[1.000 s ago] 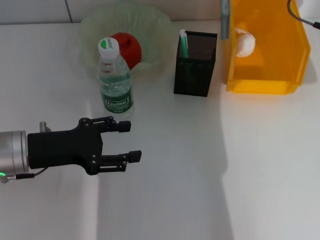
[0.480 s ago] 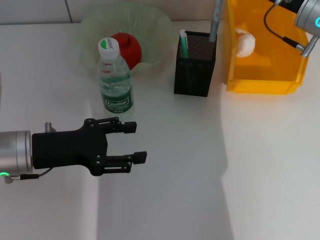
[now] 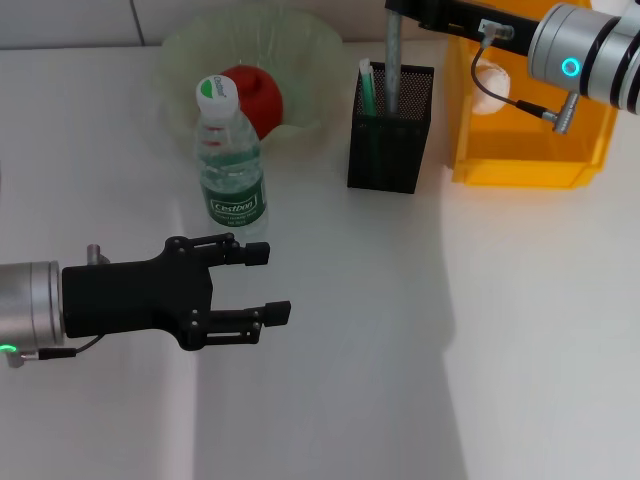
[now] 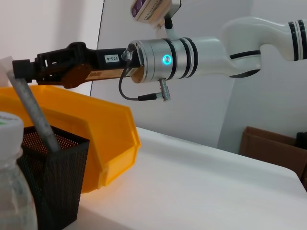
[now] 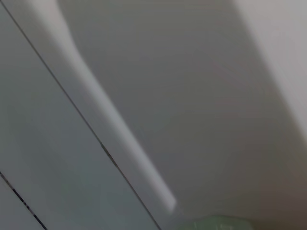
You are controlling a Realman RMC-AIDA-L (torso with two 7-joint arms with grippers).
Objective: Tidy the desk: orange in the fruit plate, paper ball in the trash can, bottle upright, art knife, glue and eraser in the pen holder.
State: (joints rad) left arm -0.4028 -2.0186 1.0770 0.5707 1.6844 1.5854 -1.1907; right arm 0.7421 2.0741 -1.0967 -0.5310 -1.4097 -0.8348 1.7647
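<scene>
I am opening the right pincer (image 3: pixel 395 8) to release the grey art knife (image 3: pixel 391 70) entering the pen holder (image 3: pixel 390 135), left pincer (image 3: pixel 266 282) apart; early release risks the knife toppling onto the tabletop (image 3: pixel 400 350).

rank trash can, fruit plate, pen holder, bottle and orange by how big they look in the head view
1. trash can
2. fruit plate, partly hidden by the bottle
3. pen holder and bottle: too alike to rank
4. orange, partly hidden
</scene>
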